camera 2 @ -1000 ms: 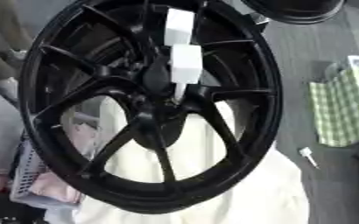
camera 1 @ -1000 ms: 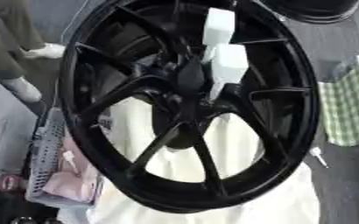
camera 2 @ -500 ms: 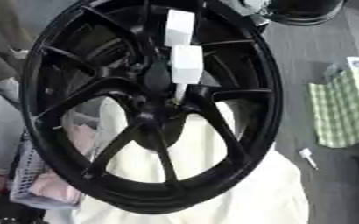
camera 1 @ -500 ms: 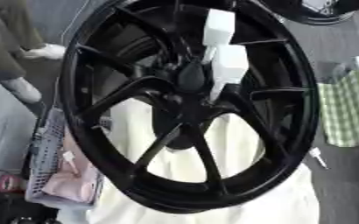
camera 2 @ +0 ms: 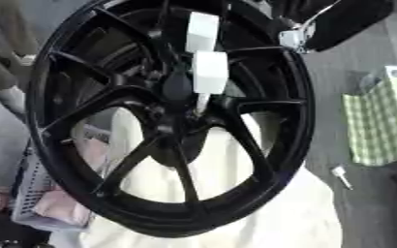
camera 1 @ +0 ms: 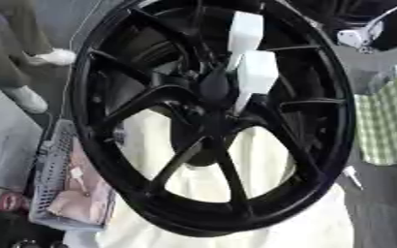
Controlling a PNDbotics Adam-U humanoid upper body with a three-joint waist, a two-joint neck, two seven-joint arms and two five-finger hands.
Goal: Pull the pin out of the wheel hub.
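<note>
A large black spoked wheel (camera 1: 320,145) fills both views, lying tilted on a cream cloth. At its hub (camera 1: 204,118) sits a dark oval cap (camera 1: 215,85). A white pin (camera 1: 257,72) with a block-shaped head stands beside the cap, its thin stem reaching down into the hub. A second white block (camera 1: 246,29) stands just above it. From the upper right corner a black arm-like shape (camera 2: 329,22) with a white part at its end (camera 2: 290,38) reaches to the wheel's rim, apart from the pin. I cannot tell whether this is my right hand. My left hand does not show.
The cream cloth (camera 1: 320,227) lies under the wheel. A grey basket (camera 1: 53,193) with pink contents stands at lower left. A green checked bag (camera 1: 388,121) lies at right, a small white object (camera 1: 351,176) on the floor below it. A person's legs (camera 1: 24,43) stand at upper left.
The black shape with its white end has come further in from the upper right corner toward the rim. The wheel and the white pin have stayed in place.
</note>
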